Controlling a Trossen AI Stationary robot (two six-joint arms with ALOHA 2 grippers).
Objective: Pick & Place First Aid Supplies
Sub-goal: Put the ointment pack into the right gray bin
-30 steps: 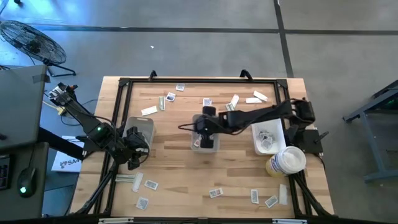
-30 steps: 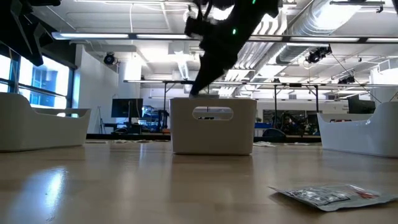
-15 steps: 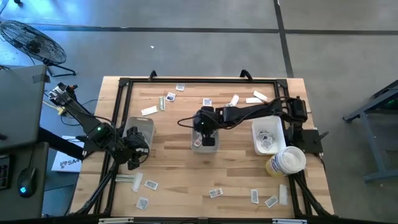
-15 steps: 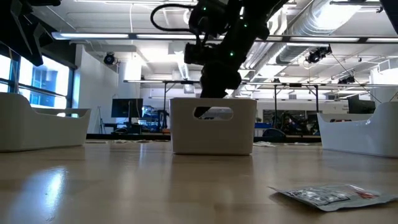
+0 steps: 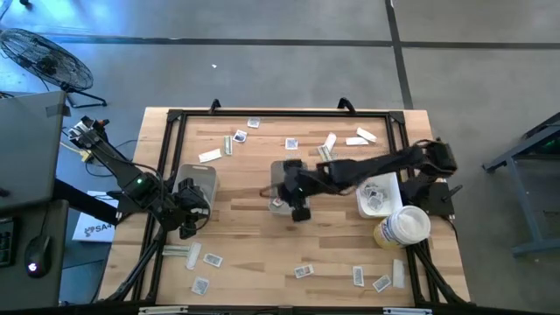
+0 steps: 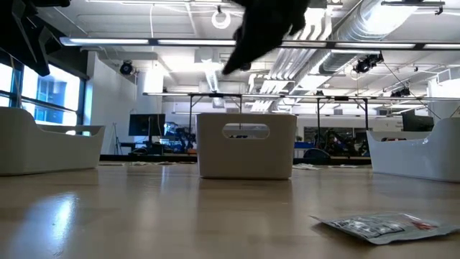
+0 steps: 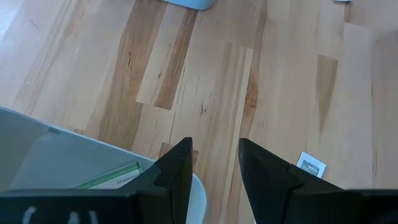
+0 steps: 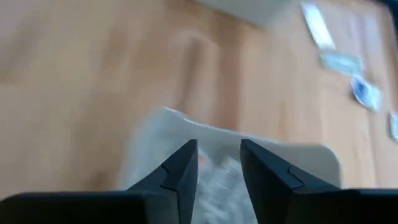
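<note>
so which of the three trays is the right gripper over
The middle tray, at the table's centre: the right gripper hangs over its near edge. The left tray sits by the left gripper; the right tray stands beside the tub.

pale wood table (image 5: 245, 236), yellow-labelled white tub (image 5: 402, 226), grey trays (image 5: 282, 179)

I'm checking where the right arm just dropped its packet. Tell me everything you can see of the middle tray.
The middle tray is a small pale grey rectangular bin, plastic by its look, with rounded corners and a slot handle in its end wall. It stands upright on the wooden table, between the two other trays. Packets lie inside it. The right gripper hangs open at its near edge, touching nothing that shows.
</note>
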